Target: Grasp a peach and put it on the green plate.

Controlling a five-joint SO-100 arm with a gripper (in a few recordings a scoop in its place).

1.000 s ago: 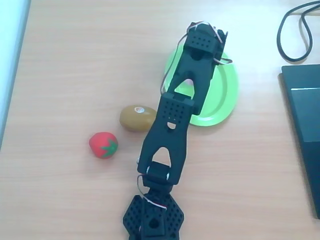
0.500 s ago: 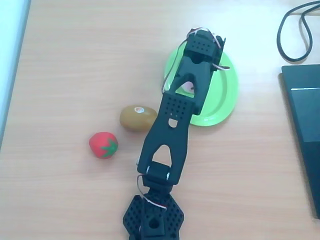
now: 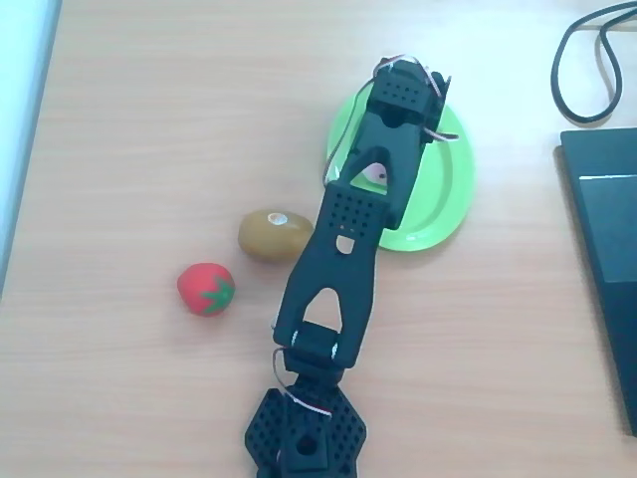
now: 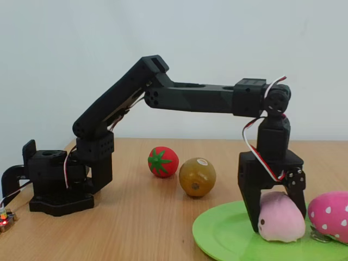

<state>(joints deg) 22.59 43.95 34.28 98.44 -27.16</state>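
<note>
In the fixed view our tool [image 4: 274, 215] points straight down over the green plate [image 4: 228, 239], and its two black fingers [image 4: 249, 198] stand on both sides of the peach [image 4: 280, 217]. The peach seems to rest on the plate surface already. We cannot tell for sure whether the fingers press it or have let go; they look close against its sides, so we judge that they are closed on it or only a little loosened. In the overhead view a small pale part of the peach [image 3: 375, 177] shows through the gap in the arm, above the plate [image 3: 453, 189].

The first risk, in our judgement, is the release. The toy is soft, so it could cling to one finger and be lifted or dragged when the tool goes up. Then it could roll toward the rim.

Just beside the peach, at the right edge of the fixed view, lies a hot-pink strawberry with white dots [image 4: 329, 215]. If the fingers open wide, the outer one may push this toy off the plate.

The kiwi [image 4: 197, 176] and the red strawberry [image 4: 163, 161] lie on the desk [image 4: 136, 234] well apart, so they are not in danger.
</note>
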